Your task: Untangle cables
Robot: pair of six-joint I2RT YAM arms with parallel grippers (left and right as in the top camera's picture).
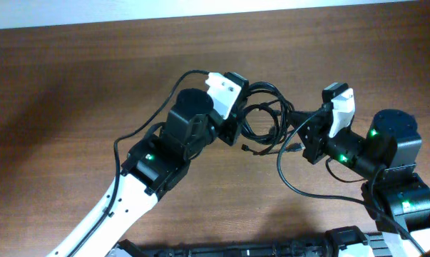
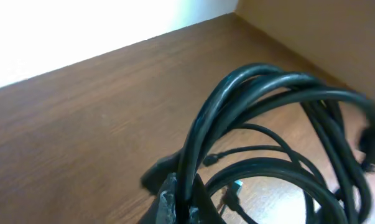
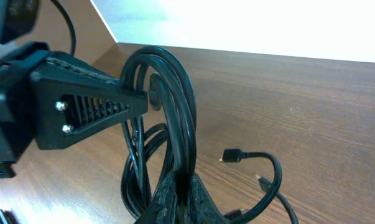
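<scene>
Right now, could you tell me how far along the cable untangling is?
Done: the left gripper and right gripper are each shut on the looped bundle of thin black cords. In hand: the bundle spans between them. Left: all loops are coiled together, no cord separated.

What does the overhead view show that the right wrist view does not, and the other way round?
Only overhead: the whole white left arm and the dark right arm, with green lights. Only right wrist: the left gripper from the side, its black finger ribbed, with two screws. Both: the bundle of thin black cables over the brown wooden table, clamped by the left gripper and the right gripper.
</scene>
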